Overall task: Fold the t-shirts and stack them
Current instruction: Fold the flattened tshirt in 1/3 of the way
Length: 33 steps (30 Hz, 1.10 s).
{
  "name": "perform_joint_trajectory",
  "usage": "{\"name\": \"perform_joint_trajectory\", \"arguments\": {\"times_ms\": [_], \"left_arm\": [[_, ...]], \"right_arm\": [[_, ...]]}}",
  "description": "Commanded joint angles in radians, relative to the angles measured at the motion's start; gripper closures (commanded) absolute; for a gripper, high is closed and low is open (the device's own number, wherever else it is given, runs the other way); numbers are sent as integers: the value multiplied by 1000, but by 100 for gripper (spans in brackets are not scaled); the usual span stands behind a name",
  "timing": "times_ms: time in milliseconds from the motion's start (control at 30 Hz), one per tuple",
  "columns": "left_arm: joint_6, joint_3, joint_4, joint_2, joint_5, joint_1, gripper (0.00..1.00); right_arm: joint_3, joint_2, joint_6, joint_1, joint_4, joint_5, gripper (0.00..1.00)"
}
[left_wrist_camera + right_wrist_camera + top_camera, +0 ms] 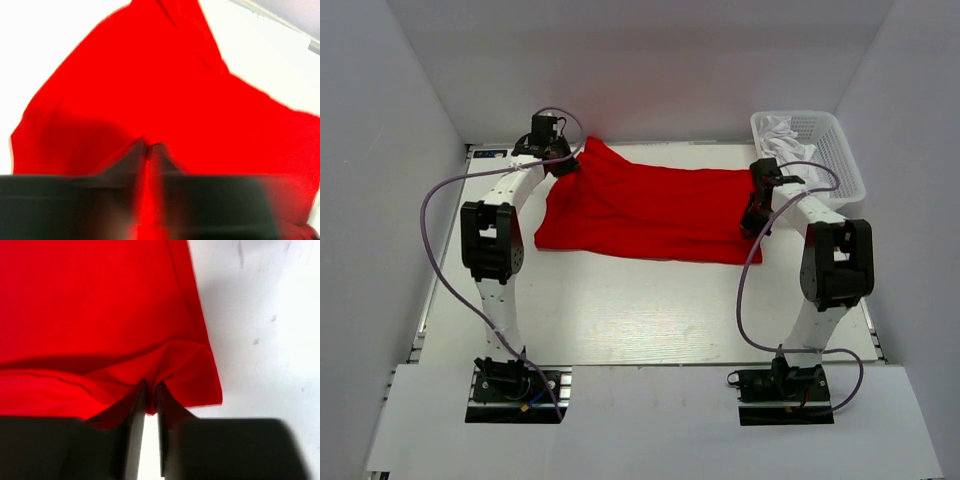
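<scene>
A red t-shirt [645,212] lies spread across the far middle of the white table. My left gripper [563,163] is shut on its far left corner, which is lifted a little; in the left wrist view the cloth [165,90] runs between the fingertips of that gripper [150,148]. My right gripper [752,226] is shut on the shirt's right edge; the right wrist view shows a pinched fold of red cloth [100,310] between the fingertips of that gripper [150,386]. White t-shirts [782,132] lie in the basket at the far right.
A white plastic basket [840,160] stands at the far right corner, close to my right arm. White walls enclose the table on three sides. Purple cables loop from both arms. Bare table [650,310] lies between the shirt and the arm bases.
</scene>
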Motion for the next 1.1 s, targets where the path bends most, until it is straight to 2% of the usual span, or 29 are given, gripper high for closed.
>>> {"name": "perform_joint_trajectory", "arguments": {"times_ms": [0, 33, 67, 200, 267, 400, 433, 500, 533, 633, 733, 933, 1067], "left_arm": [[7, 136, 20, 47, -12, 6, 56], [7, 173, -1, 65, -12, 6, 19], [35, 237, -21, 78, -12, 6, 0], [85, 263, -74, 73, -35, -5, 0], [98, 200, -74, 19, -35, -5, 0], [98, 54, -121, -101, -23, -5, 0], [98, -46, -121, -133, -34, -5, 0], [89, -159, -82, -226, -34, -14, 0], [57, -261, -31, -260, -16, -14, 0], [-23, -410, 37, -322, 52, -5, 0], [-57, -528, 93, -343, 61, -5, 0], [-57, -541, 84, -261, 72, -5, 0], [-66, -541, 61, -227, 72, 6, 0]], "right_arm": [[105, 32, 4, -17, 17, 49, 71], [140, 46, -23, -17, 11, 30, 50], [162, 43, -24, -11, -4, 34, 41], [104, -38, -34, -11, 19, 28, 13], [44, -99, -45, -8, 36, 19, 10], [-56, -181, -115, 18, 109, -102, 10], [-68, -190, -123, 28, 137, -180, 10], [-123, -210, -142, 61, 161, -227, 10], [-140, -210, -143, 75, 186, -265, 10], [-142, -160, -149, 117, 192, -262, 10], [-117, -88, -120, 127, 194, -225, 10], [-28, 17, -63, 115, 237, -147, 10], [98, 107, -19, 91, 183, 6, 10]]}}
